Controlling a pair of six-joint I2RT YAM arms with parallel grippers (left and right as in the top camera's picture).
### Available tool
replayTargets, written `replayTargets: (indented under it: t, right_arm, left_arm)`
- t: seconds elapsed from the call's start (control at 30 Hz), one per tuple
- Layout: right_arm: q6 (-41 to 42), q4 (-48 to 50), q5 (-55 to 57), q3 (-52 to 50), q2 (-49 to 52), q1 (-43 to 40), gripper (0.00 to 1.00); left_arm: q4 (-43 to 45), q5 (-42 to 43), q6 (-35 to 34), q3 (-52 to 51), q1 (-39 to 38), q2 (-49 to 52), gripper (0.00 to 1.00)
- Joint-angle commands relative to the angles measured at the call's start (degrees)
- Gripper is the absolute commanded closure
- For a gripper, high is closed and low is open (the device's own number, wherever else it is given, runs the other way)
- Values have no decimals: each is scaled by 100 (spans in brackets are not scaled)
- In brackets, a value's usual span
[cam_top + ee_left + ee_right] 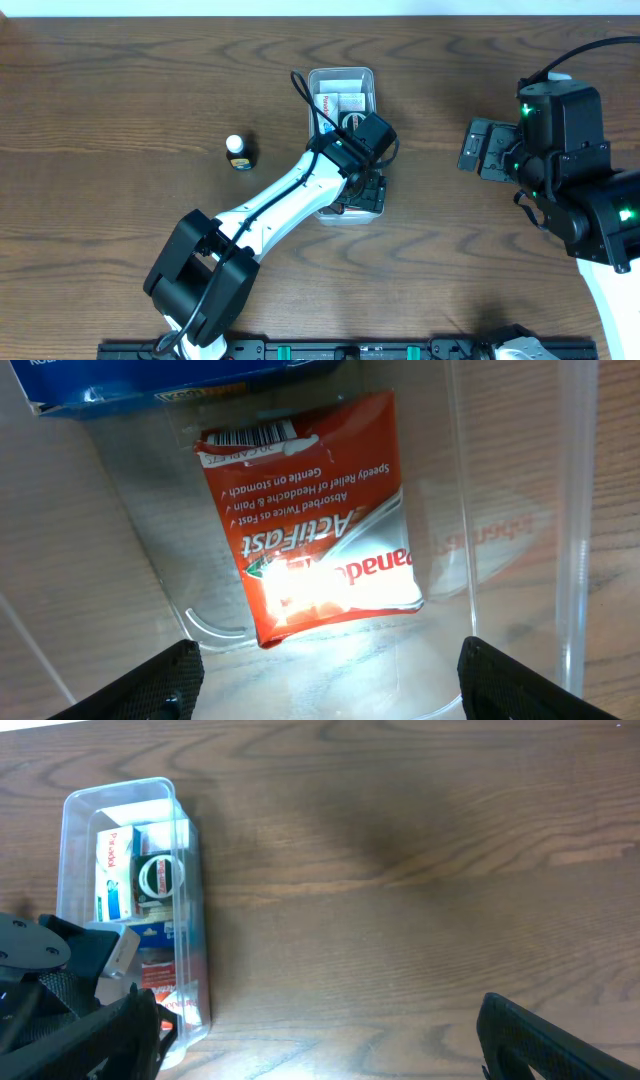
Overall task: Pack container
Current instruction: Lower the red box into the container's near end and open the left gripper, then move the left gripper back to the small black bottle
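Worktop: a brown wood-grain worktop (120,90) is carrying everything in view
Container: the long, narrow, clear plastic tray with rounded corners (340,72) is lying lengthwise near the middle of the worktop; the right wrist view is showing it at the left edge (120,792); its clear wall is rising on the right of the left wrist view (520,510)
Contents: a red cardboard medicine pack with white lettering (315,525) is lying flat on the tray floor, slightly skewed; a blue box (180,380) is sitting just beyond it; further along, a white-and-blue carton (118,880) and a round white ring-shaped item (158,877) are lying side by side
Left gripper: the black left gripper (330,685) is hovering over the near end of the tray (362,192), pointing down at the red pack; jaws are standing wide apart with nothing between them; not touching the pack
Right gripper: the black right gripper (330,1040) is hanging above bare worktop, well apart to the right of the tray (475,148); jaws are standing apart, holding nothing
Outside the tray: a small dark bottle with a white cap (237,153) is standing upright on the worktop, left of the tray
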Motion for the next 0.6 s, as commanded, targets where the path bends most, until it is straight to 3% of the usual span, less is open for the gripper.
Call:
replayTargets:
  t: [0.0,0.27,0.43,0.57]
  right_arm:
    - [-70,0,96,0,2,-74,1]
    - [-70,0,96,0,2,-76,1]
    - [-70,0,96,0,2,-74,1]
    - [-70,0,96,0,2,-76,1]
  left_arm:
    - [-31,-87,9,48,0,-11,18]
    - [-170,-162,13,79,164,-216,23]
    - [-546,-195,216,361,553,-901,23]
    - [-588,-522,573,413,1034,-1692,15]
